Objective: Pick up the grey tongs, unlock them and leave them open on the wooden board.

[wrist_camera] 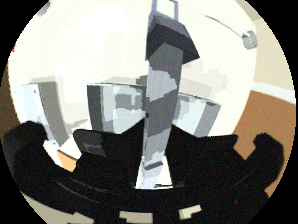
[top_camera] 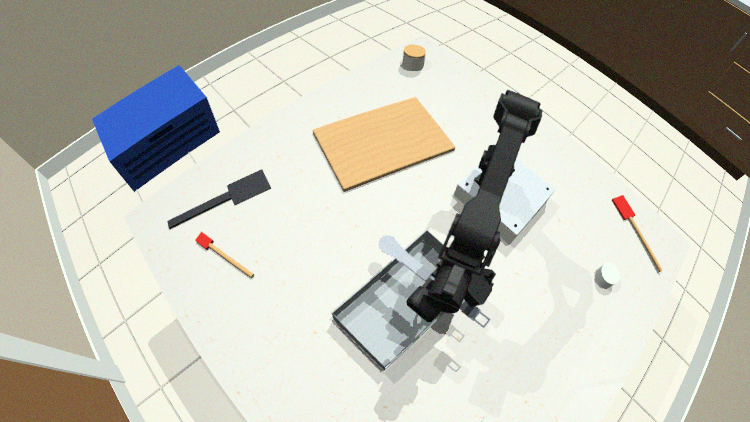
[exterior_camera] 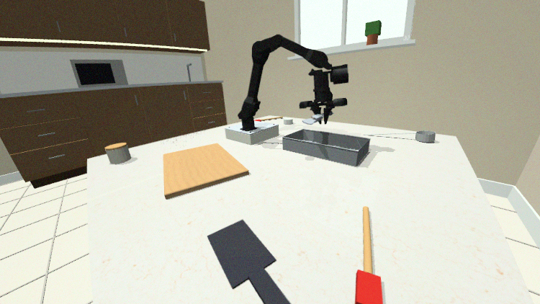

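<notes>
Tongs (top_camera: pixel 403 257) clamped in the jaws, lifted above the tin (exterior_camera: pixel 325 146). Exterior view shows clear air between them; top view only shows overlap. Board (top_camera: pixel 383 141) well apart on the desk (exterior_camera: pixel 302 211).

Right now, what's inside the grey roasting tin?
The grey metal roasting tin looks empty; only shadows show on its floor. The black tool holds the grey tongs above it, and the arm hides one corner.
</notes>
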`<state>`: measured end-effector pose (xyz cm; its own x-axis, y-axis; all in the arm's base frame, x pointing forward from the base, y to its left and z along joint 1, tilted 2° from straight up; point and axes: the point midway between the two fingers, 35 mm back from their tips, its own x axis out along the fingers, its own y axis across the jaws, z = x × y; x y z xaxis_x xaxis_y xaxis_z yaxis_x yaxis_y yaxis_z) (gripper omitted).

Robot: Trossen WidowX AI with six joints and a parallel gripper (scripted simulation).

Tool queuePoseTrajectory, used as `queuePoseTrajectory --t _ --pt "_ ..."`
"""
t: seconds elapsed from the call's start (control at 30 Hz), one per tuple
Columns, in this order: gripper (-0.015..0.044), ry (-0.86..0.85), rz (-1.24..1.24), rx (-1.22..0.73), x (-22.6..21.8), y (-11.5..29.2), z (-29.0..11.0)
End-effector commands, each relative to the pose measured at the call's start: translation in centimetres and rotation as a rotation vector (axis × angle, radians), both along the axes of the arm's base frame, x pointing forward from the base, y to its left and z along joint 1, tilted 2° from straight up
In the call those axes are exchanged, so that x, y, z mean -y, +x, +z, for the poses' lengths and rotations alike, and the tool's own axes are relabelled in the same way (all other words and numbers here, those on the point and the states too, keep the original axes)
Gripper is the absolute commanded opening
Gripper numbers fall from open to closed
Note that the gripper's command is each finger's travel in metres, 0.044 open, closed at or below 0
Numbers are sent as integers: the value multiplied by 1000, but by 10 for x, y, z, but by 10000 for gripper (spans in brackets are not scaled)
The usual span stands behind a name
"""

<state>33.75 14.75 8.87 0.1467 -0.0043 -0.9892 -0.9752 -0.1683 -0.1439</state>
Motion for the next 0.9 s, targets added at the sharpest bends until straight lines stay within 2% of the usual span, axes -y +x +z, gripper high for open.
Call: queuePoseTrajectory --t 0.0,0.47,0.87 --pt "-150 -4 -9 -58 -1 1 1" --pt "-150 -11 -24 -89 5 0 1" --pt "-150 3 -216 -85 63 15 9"
